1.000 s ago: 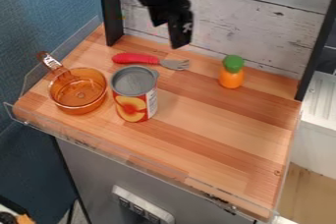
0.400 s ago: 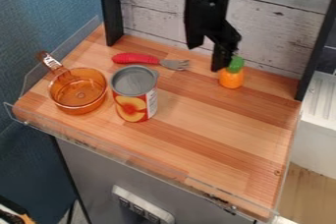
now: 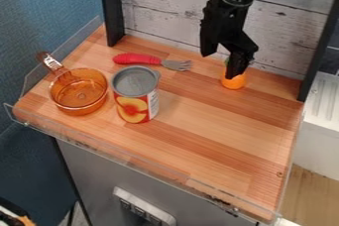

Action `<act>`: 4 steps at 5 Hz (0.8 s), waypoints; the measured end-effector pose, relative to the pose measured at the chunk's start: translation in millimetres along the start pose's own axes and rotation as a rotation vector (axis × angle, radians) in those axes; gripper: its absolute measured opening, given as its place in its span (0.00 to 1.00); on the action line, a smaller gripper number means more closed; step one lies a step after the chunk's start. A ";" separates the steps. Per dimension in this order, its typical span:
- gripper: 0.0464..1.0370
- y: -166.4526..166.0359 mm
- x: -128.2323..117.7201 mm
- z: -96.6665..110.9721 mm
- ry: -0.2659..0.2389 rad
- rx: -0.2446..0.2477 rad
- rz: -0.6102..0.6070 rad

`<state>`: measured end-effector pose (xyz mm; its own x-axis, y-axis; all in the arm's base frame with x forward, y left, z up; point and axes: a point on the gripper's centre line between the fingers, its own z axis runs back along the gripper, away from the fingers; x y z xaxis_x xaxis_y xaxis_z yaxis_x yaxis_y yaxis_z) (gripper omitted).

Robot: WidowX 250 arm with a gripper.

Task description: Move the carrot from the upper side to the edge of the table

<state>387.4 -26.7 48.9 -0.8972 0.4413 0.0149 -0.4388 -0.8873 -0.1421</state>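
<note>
We have shifted our open hand (image 3: 219, 66) down and across, one finger now covering part of the carrot (image 3: 234, 84); we probably need finer alignment before gripping.

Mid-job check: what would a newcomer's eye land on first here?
Probably the black pincer, hanging at the stubby orange carrot near the back of the wooden tabletop. Next, likely the tall can with fruit on its label, left of the picture's centre, and the see-through amber pot beside it.

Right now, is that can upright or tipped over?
Upright: the can stands on the wooden tabletop, its round grey end facing up.
</note>
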 end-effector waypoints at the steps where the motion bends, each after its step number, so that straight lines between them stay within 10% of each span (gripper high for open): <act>1: 0.96 -3.0 -7.0 -6.3 -0.013 -0.001 0.026; 4: 0.82 2.5 -23.4 -25.6 -0.044 0.062 0.019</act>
<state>408.5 -35.9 22.9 -0.9063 0.4190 0.0563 -0.4224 -0.9028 -0.0813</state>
